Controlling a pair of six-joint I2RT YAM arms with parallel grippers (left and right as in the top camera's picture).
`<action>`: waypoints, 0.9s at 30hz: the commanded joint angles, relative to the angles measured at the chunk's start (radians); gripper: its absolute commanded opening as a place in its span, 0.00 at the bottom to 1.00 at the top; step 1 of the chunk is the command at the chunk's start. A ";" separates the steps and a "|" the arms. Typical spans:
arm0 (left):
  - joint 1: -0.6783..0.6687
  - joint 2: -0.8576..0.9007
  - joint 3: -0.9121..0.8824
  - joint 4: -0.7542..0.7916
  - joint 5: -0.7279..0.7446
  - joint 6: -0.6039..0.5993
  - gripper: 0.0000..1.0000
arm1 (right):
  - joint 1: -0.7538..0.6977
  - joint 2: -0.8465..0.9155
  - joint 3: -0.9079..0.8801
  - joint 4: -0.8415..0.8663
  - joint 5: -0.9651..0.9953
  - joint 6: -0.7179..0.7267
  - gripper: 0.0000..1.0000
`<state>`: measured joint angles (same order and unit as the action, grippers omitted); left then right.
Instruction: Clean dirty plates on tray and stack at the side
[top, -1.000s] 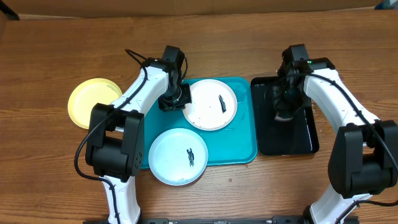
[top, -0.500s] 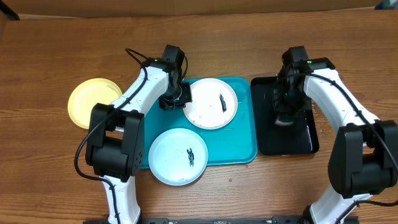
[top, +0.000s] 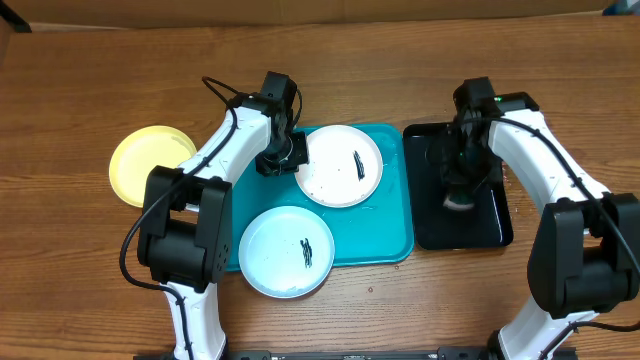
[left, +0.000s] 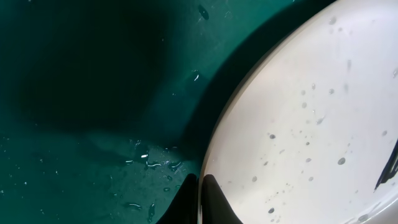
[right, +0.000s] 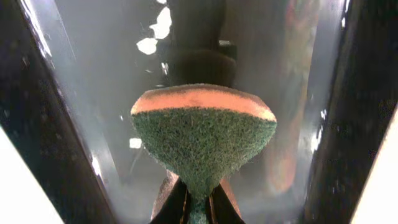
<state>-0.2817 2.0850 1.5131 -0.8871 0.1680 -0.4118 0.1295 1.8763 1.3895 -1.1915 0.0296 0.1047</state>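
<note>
The turquoise tray (top: 390, 230) holds a white plate (top: 335, 175) with a black smear at its back and a light blue rimmed plate (top: 280, 250) with a smear at its front. A yellow plate (top: 145, 165) lies on the table left of the tray. My left gripper (top: 283, 160) is shut on the white plate's left rim; the left wrist view shows the jaws (left: 200, 199) pinching the rim (left: 298, 124) over the wet tray (left: 93, 93). My right gripper (top: 459, 185) is shut on a green and orange sponge (right: 204, 134) above the black tray (top: 492, 220).
The glossy black tray stands right of the turquoise tray, almost touching it. A cardboard wall (top: 300, 12) runs along the table's back edge. Bare wood table (top: 80, 260) lies at the left and front.
My right gripper with the sponge has moved slightly toward the front over the black tray. The left gripper and the plates have not moved.
</note>
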 joint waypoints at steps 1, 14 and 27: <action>-0.006 0.015 -0.008 0.010 -0.009 0.016 0.04 | -0.007 -0.036 0.098 -0.024 -0.002 0.011 0.04; -0.005 0.015 -0.007 0.026 0.060 0.039 0.04 | -0.005 -0.035 0.154 -0.068 -0.013 0.023 0.04; -0.005 0.015 -0.007 0.047 0.080 0.038 0.04 | -0.006 -0.036 0.061 0.082 -0.013 0.078 0.04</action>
<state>-0.2817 2.0850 1.5131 -0.8448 0.2295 -0.3885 0.1295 1.8694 1.3918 -1.1004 0.0238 0.1410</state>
